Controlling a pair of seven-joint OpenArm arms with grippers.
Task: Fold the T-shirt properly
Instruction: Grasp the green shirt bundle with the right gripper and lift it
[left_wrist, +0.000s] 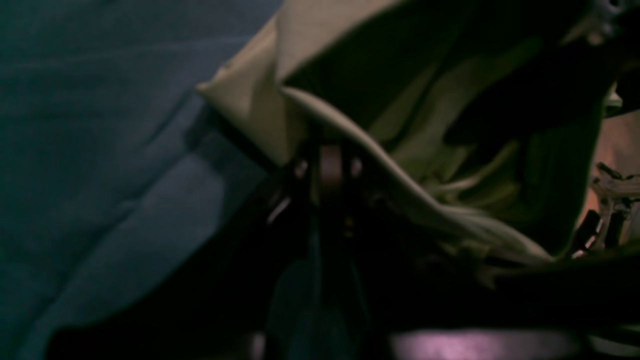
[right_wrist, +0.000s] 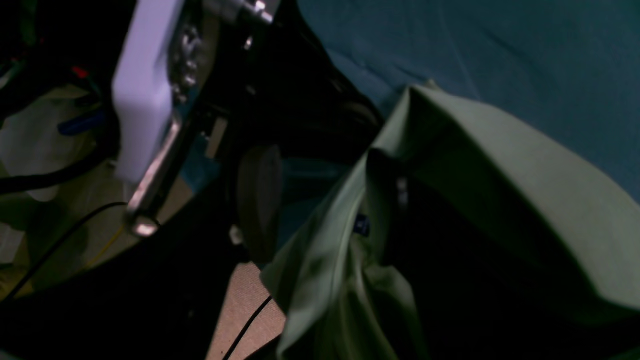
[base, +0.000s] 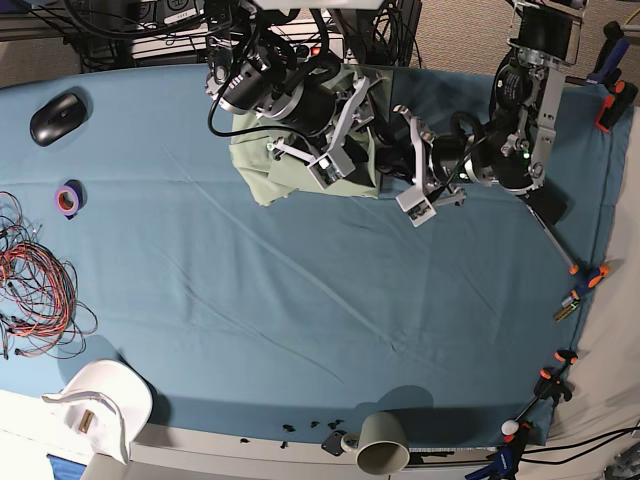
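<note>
T-shirt (base: 262, 168): one; two arms

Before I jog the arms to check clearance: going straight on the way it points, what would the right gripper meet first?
Most likely the pale sage-green knit T-shirt, whose folded edge lies just ahead of the right gripper; the blue table cloth lies beyond. Depth is unclear.

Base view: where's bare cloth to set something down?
Widest bare stretch: middle of the blue table cloth, between the T-shirt and the cup. Also between the wire bundle and centre. Crowded at the far edge, where both arms hang over the shirt.
</note>
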